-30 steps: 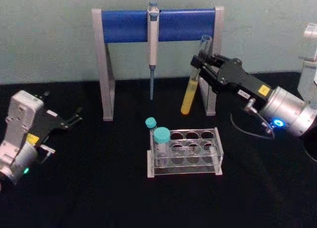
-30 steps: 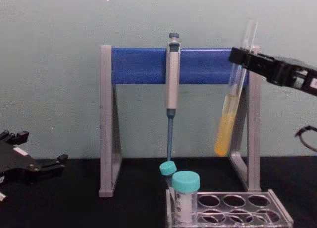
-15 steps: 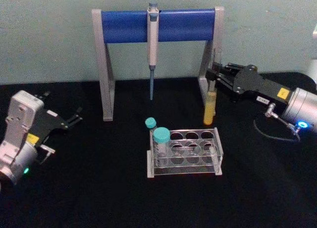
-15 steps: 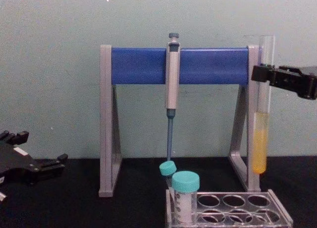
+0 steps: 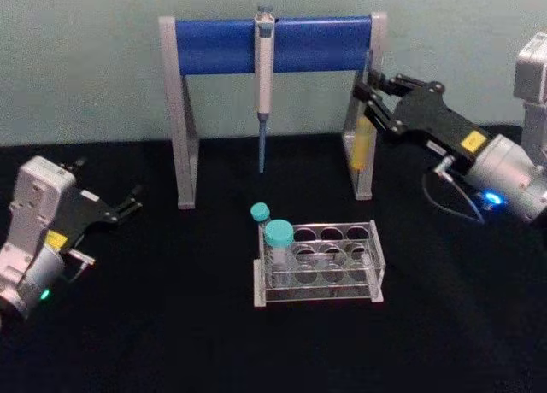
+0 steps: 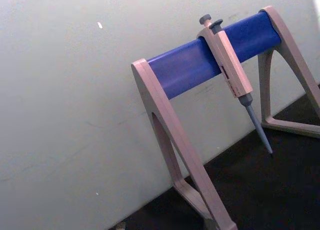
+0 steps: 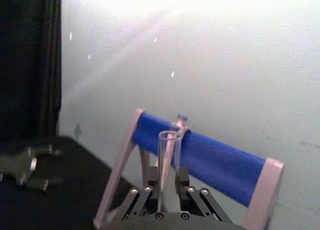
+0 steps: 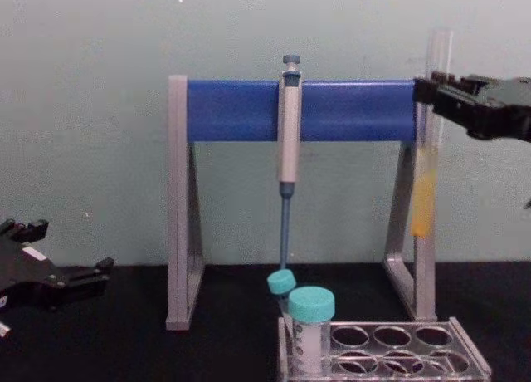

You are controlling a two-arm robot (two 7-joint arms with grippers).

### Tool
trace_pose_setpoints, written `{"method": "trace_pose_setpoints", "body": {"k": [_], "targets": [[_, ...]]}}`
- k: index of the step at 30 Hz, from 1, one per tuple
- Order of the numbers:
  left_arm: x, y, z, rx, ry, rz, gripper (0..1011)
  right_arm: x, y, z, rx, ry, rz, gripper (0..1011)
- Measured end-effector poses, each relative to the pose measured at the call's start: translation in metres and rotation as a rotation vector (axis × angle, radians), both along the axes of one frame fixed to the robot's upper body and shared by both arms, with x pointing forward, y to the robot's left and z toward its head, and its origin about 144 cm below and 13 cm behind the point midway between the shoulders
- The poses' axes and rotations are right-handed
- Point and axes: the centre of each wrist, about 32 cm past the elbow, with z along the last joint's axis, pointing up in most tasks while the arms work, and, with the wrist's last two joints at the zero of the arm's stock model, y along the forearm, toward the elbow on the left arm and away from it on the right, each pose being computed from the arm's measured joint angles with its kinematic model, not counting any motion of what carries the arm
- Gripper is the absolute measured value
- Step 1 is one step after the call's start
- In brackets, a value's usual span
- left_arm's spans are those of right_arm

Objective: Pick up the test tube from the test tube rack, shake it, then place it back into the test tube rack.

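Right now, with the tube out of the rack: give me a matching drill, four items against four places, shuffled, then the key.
Items:
1. test tube
2. pipette
3. large teal-capped tube
4. left gripper

Places:
A. hanging from the pipette stand, on its blue bar
B. standing at the left end of the test tube rack
C. parked low at the left of the black table
D. in the air, right gripper jaws shut on it

Pairs: 1-D, 2-A, 3-B, 4-C

Pipette (image 5: 265, 64) on blue-and-grey stand (image 5: 214, 44); two teal-capped tubes (image 5: 279, 239), rear seemingly tilted.
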Motion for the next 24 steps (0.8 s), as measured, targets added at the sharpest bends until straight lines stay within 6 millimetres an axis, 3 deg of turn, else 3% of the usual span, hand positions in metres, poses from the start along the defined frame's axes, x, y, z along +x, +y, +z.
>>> {"method": "trace_pose_setpoints", "body": {"k": [12,24], "targets": [[0.0,0.0,0.0,0.0,0.0,0.0,1001,0.01,0.018,-0.012,0.179,0.098,0.135,230],[0.0,0.0,0.0,0.0,0.0,0.0,1001,0.003,-0.002,-0.007,0.15,0.195,0.283,230]]}}
